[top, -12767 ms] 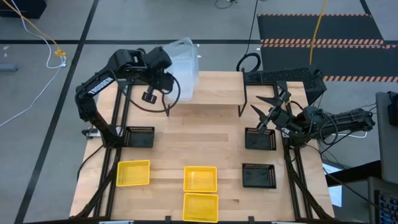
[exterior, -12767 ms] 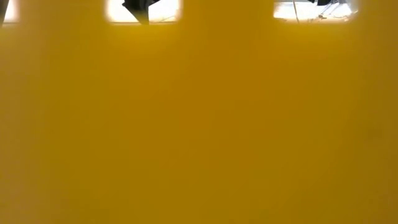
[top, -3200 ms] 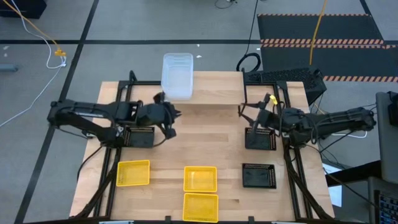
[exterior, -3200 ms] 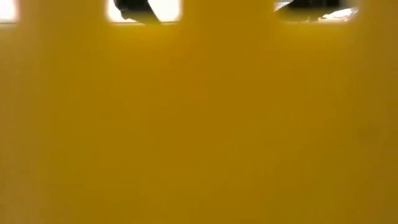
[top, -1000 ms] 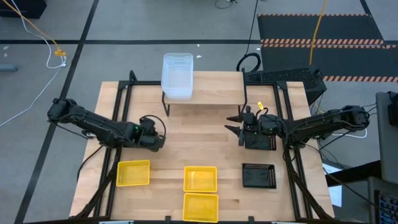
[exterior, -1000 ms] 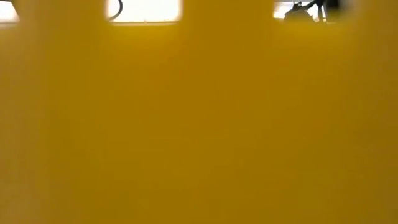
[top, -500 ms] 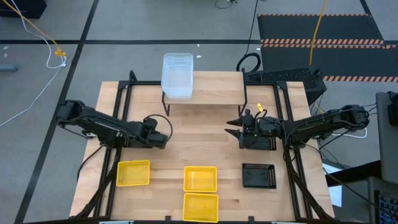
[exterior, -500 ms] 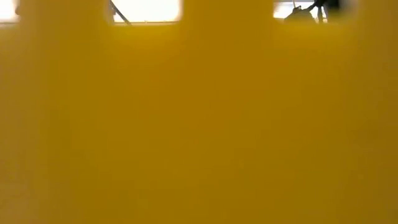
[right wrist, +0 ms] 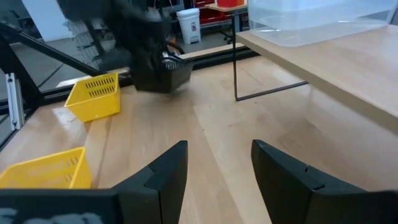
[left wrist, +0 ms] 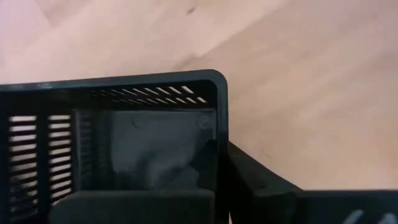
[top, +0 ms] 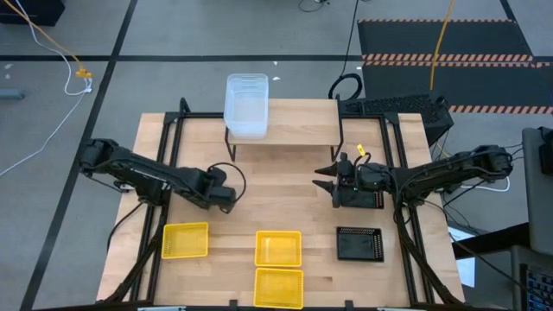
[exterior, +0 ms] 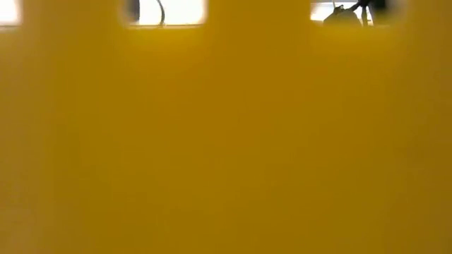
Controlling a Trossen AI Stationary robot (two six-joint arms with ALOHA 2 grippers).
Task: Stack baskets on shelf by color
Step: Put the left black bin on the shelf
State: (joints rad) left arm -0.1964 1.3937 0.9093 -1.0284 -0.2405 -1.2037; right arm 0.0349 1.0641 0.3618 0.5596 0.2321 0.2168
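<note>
Since the earlier frames, the left arm has left the shelf (top: pixel 285 128), where it set the clear basket (top: pixel 246 105), and reached low across the bench (top: pixel 285 207). The left pincer (top: pixel 226 195) now pinches the wall of a black basket (left wrist: pixel 124 143) at its corner. The right pincer (right wrist: pixel 214 165) sits spread beside another black basket (top: pixel 361 197), having dropped beside it; a third black basket (top: pixel 359 244) lies nearer the front. Three yellow baskets (top: pixel 278 248) wait along the front edge; one blocks the low camera. Risk: gripped by a single thin wall, the black basket will likely hang tilted when lifted, and could slip free or catch the shelf edge.
</note>
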